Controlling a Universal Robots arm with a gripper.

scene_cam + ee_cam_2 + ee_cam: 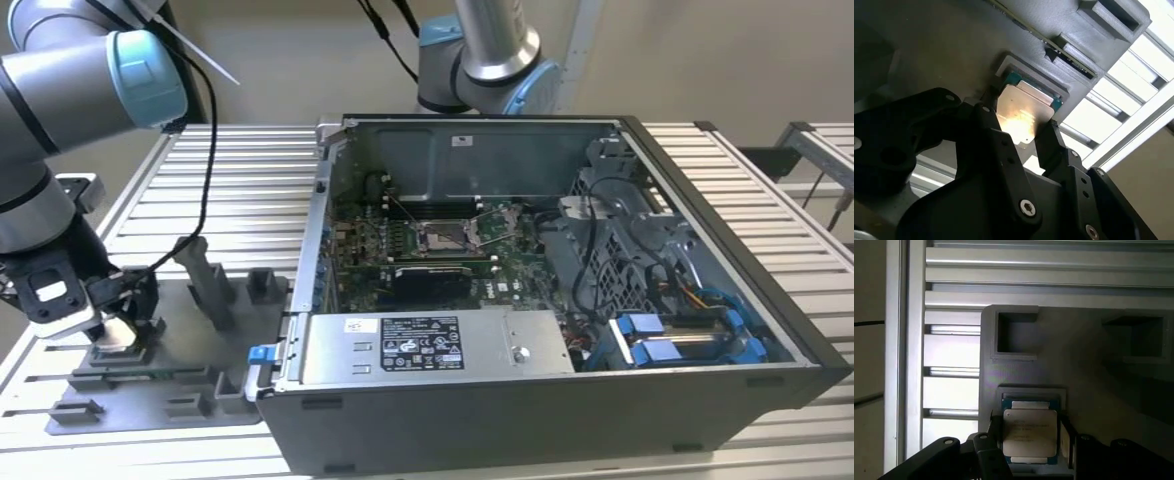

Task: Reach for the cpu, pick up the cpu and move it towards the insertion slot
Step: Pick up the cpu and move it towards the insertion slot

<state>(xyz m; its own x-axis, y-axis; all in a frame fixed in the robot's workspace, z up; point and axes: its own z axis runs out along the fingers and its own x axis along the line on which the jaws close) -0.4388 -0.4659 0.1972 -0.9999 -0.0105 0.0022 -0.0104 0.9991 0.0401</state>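
The cpu (1030, 432), a small square chip with a silvery top and green edges, lies in a shallow seat of the grey fixture plate (174, 405). In both wrist views my gripper (1030, 440) straddles it, one black finger (985, 116) against each opposite edge, shut on the chip. The chip (1024, 107) still rests level in its seat. In the exterior view the gripper (120, 335) hangs low over the fixture at the exterior view's left. The insertion slot (445, 237), a silver-framed socket on the green board, sits inside the open computer case (534, 400), well away from the gripper.
Grey upright fixture blocks (211, 285) stand between the gripper and the case wall (315, 250). A second arm's base (481, 60) rises behind the case. The slatted aluminium table (227, 180) runs under everything. Cables and blue drive brackets (667, 335) fill the case's right side.
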